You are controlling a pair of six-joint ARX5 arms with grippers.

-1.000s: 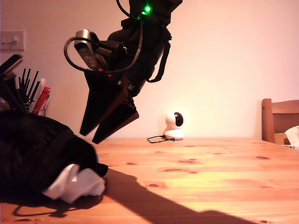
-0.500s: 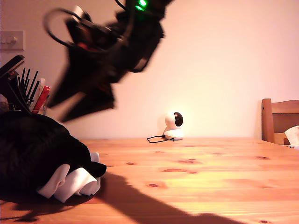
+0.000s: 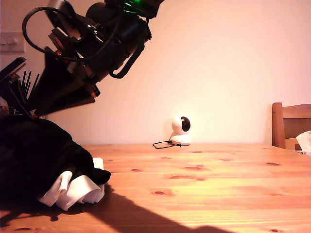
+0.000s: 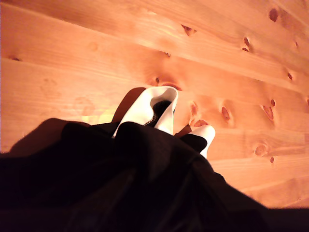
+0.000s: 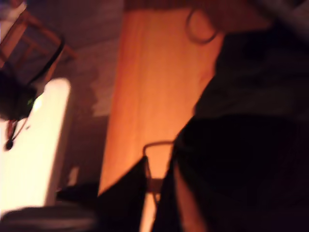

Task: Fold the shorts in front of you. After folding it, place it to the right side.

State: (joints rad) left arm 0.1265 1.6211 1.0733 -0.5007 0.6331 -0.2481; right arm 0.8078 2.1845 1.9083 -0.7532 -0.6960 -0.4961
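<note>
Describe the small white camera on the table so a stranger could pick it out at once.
Start at the wooden table and follow it to its far edge against the pale wall. There, near the middle of the exterior view, stands the white camera, with a thin black cable looped beside it. It is small, round-headed and dark-faced, unlike the big black shorts.

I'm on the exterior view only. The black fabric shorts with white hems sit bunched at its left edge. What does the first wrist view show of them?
Observer: Two white hem bands curl up out of the black fabric shorts, each looped open, over the bare wooden table.
Operator: Does that view show its hand?
Observer: No, no fingers appear; dark fabric fills the near part.
Operator: And the second wrist view?
Observer: It is blurred, but my second hand shows two dark fingers apart, with table between them.
</note>
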